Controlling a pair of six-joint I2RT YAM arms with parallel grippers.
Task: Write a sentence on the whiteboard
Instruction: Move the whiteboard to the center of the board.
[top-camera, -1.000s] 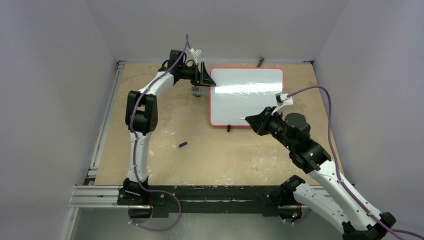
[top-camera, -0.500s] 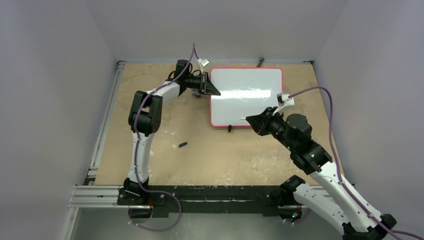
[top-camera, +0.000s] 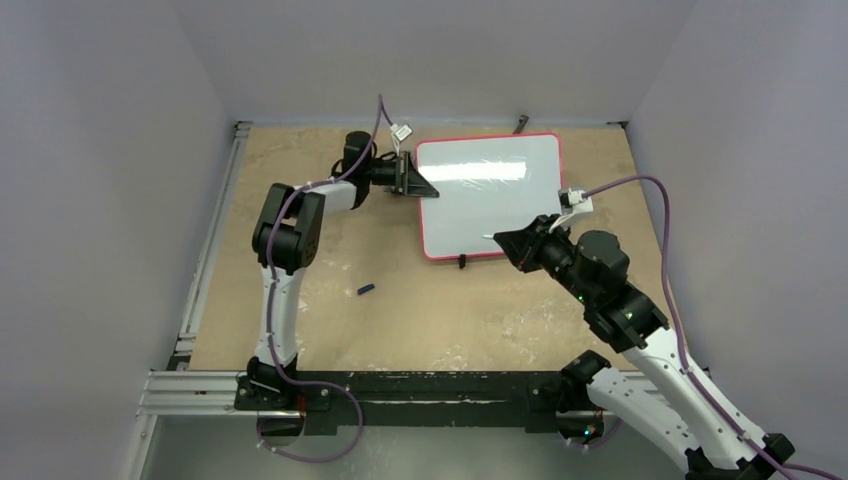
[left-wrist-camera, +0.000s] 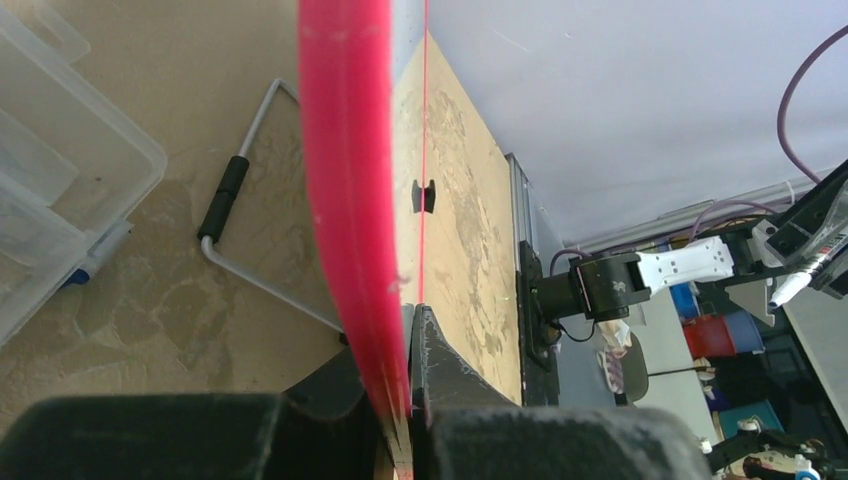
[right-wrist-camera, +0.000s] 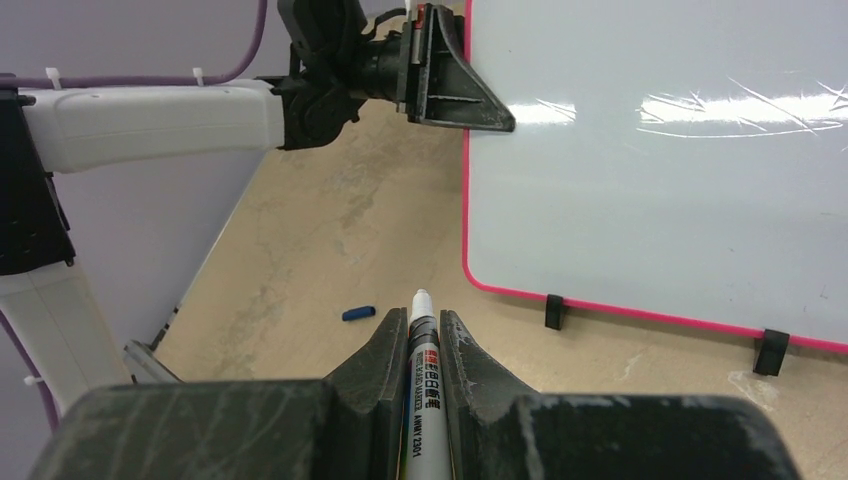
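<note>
Top external view shows me the glossy white whiteboard (top-camera: 488, 195) with its thin red frame at the far middle of the tan wooden table (top-camera: 300, 330), its left edge pinched between the closed fingers of my left gripper (top-camera: 424, 187). My right gripper (top-camera: 502, 240), just off the board's near edge, is clamped on a white marker pen (right-wrist-camera: 424, 365) with its tip bare; a small blue cap (top-camera: 366, 290) lies well apart.

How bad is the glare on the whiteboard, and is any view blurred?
Top external: a glare streak crosses the upper half of the whiteboard. Right wrist: streaks high on the board, marker sharp. Left wrist: red frame edge-on and blurred.
</note>
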